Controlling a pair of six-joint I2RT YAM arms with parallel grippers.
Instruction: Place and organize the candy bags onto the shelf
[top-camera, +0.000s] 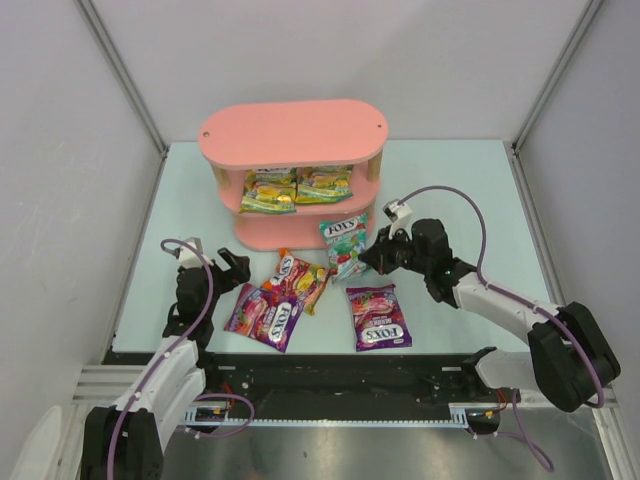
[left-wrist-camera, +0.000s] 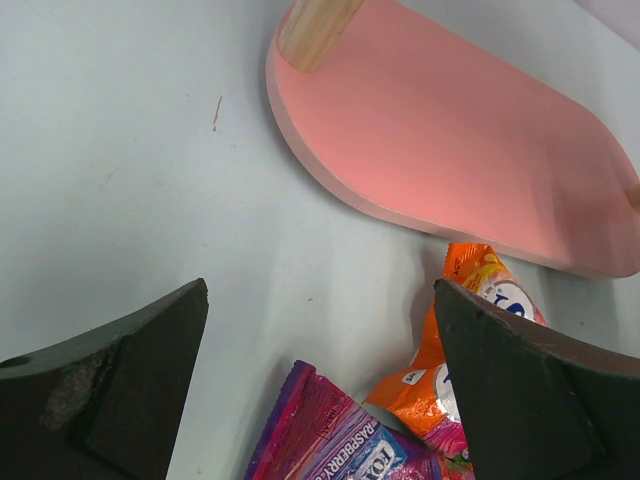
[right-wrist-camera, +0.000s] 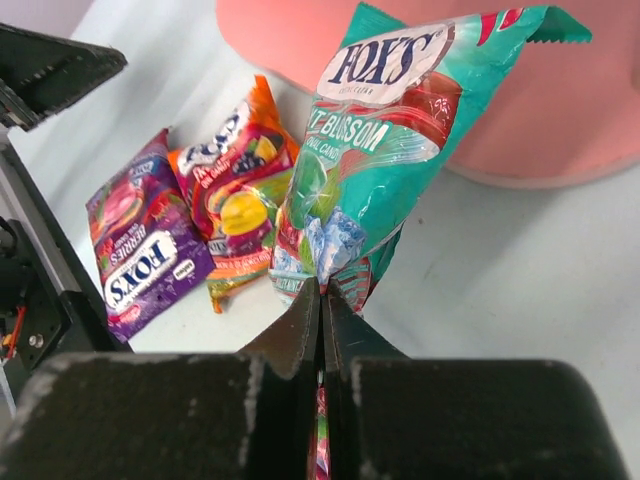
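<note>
The pink shelf (top-camera: 292, 130) stands at the back middle, with two yellow-green bags (top-camera: 271, 188) side by side on its middle tier. My right gripper (top-camera: 368, 255) is shut on the teal bag (top-camera: 343, 243) and holds it upright in front of the shelf's bottom board (right-wrist-camera: 560, 110); the teal bag (right-wrist-camera: 385, 130) is in the middle of the right wrist view. The red-orange bag (top-camera: 297, 278) and a purple bag (top-camera: 263, 315) overlap on the table; another purple bag (top-camera: 377, 316) lies to the right. My left gripper (top-camera: 238, 268) is open just left of them, above bare table beside the purple bag (left-wrist-camera: 340, 440) and the red-orange bag (left-wrist-camera: 470, 330).
The shelf's bottom board (left-wrist-camera: 450, 130) and a wooden post (left-wrist-camera: 312, 28) show in the left wrist view. Grey walls enclose the pale table (top-camera: 470, 190) on three sides. A black rail (top-camera: 350, 370) runs along the near edge.
</note>
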